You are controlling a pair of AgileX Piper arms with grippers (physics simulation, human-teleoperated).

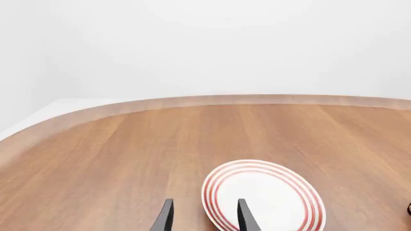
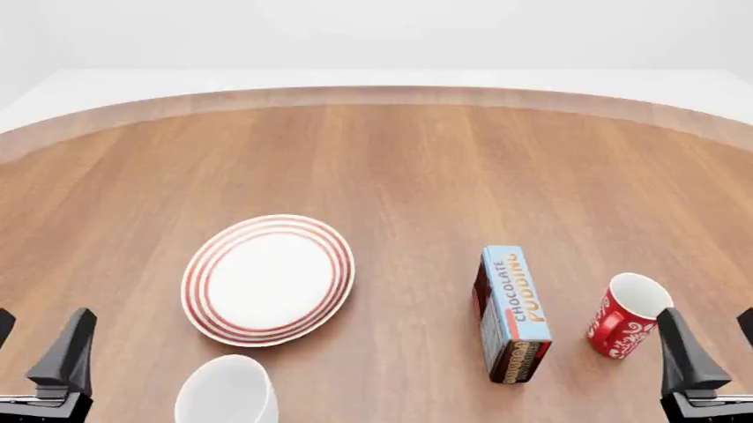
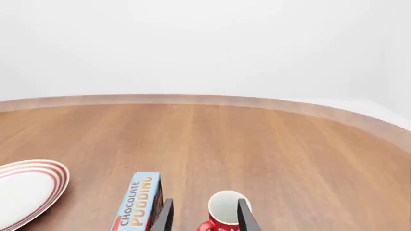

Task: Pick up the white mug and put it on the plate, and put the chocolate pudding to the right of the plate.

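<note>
While spread and empty, left end effector [image 2: 35, 339] some way left of white mug [image 2: 226, 390].

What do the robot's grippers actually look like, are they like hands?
Not like hands. Each of the left gripper and the right gripper is a pair of flat, dark grey to black fingers, blade-like and tapering to a narrow tip. They rise from a blocky black base at the picture's bottom edge. No cables, markings or padding show, and the arms behind them are out of view.
</note>
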